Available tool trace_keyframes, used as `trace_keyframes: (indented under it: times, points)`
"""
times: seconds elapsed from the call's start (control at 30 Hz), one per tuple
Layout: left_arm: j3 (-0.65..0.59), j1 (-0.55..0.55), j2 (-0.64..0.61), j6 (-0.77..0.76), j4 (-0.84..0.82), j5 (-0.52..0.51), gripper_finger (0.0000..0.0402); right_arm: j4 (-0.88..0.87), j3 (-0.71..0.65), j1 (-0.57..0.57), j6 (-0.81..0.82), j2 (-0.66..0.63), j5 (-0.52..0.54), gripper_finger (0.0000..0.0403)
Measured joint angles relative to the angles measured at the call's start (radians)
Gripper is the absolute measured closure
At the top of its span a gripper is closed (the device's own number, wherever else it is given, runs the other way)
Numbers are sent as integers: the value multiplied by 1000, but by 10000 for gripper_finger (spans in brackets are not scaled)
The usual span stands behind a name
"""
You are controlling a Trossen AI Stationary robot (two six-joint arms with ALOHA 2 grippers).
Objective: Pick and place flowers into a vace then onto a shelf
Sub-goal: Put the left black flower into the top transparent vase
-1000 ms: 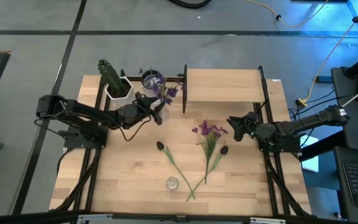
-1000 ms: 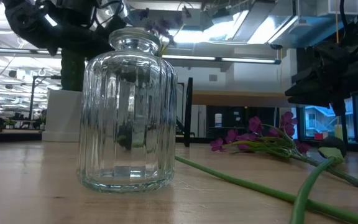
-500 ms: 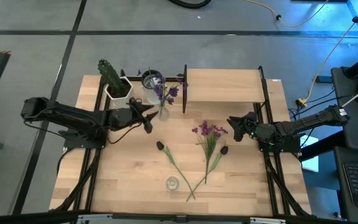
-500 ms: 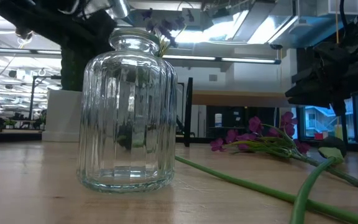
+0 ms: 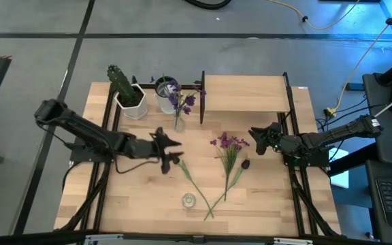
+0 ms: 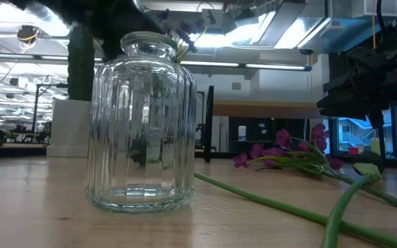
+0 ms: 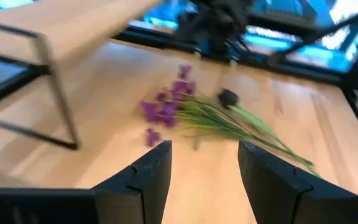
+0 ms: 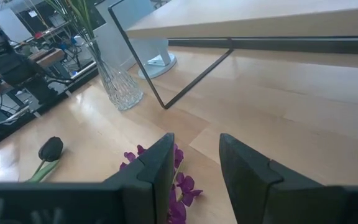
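The darker violet flowers (image 5: 180, 101) stand with their stems in a slim glass vase (image 5: 177, 122), which the right wrist view also shows (image 8: 120, 84), left of the shelf (image 5: 243, 92). The pinker flowers (image 5: 228, 144) lie flat on the table (image 7: 166, 109), and their blooms show at my right gripper's fingers (image 8: 179, 186). My left gripper (image 5: 174, 151) hangs open above the table, nearer than the vase and left of the pinker flowers, with nothing between its fingers (image 7: 204, 171). My right gripper (image 5: 252, 139) waits open just right of the pinker blooms (image 8: 194, 177).
A cactus in a white pot (image 5: 126, 90) and a round glass jar (image 5: 165, 88) stand at the far left. Two dark-budded flowers with long green stems (image 5: 196, 180) cross on the near table. A small ribbed glass jar (image 5: 188, 200) stands near the front edge (image 6: 142, 124).
My left gripper has drawn away from the slim vase toward the table's near edge and swung to face the pinker flowers and the right arm. The violet flowers stay standing in the vase. My right arm has kept still.
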Motion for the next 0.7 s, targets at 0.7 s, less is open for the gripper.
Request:
trace_keyframes:
  times: [0.7]
  points:
    - [630,-14,433,-572,-814,173,270,2,0,0,-75,0,-65,273]
